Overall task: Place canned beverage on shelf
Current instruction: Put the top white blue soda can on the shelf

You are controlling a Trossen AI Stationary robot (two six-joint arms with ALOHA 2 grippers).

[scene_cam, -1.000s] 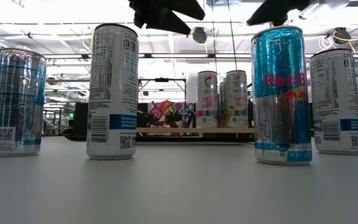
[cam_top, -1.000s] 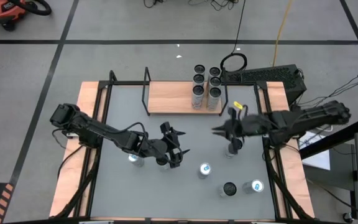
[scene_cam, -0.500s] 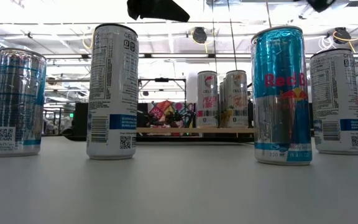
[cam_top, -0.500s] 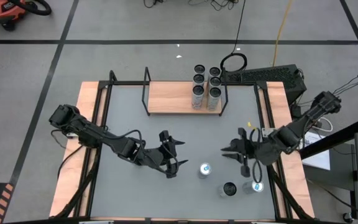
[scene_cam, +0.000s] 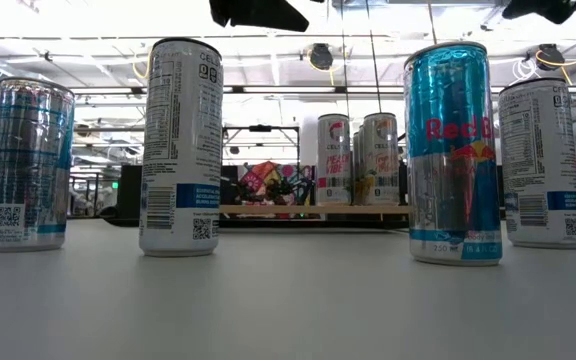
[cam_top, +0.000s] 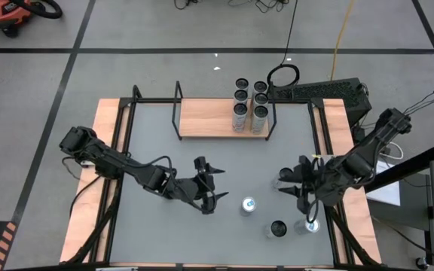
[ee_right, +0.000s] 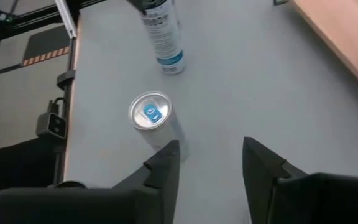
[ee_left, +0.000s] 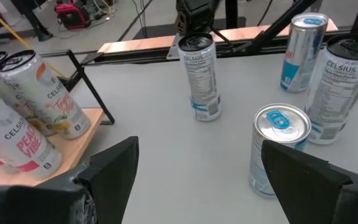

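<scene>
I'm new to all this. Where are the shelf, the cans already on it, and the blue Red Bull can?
shelf (cam_top: pixel 206 119), high view, bare wooden board.
cans on the shelf (cam_top: pixel 250 104), high view, tops.
Red Bull can (scene_cam: pixel 453 150), low view, label.

I'm working in a robotics lab or workshop. The grey test table (cam_top: pixel 202 226) with wooden edges stands on a concrete floor marked with black tape lines (cam_top: pixel 202 50). Cables (cam_top: pixel 337 38) trail across that floor, and a red shop vacuum (cam_top: pixel 10 13) sits off the table's far left corner. Fluorescent ceiling lights (scene_cam: pixel 88 45) and cluttered benches show behind.
</scene>
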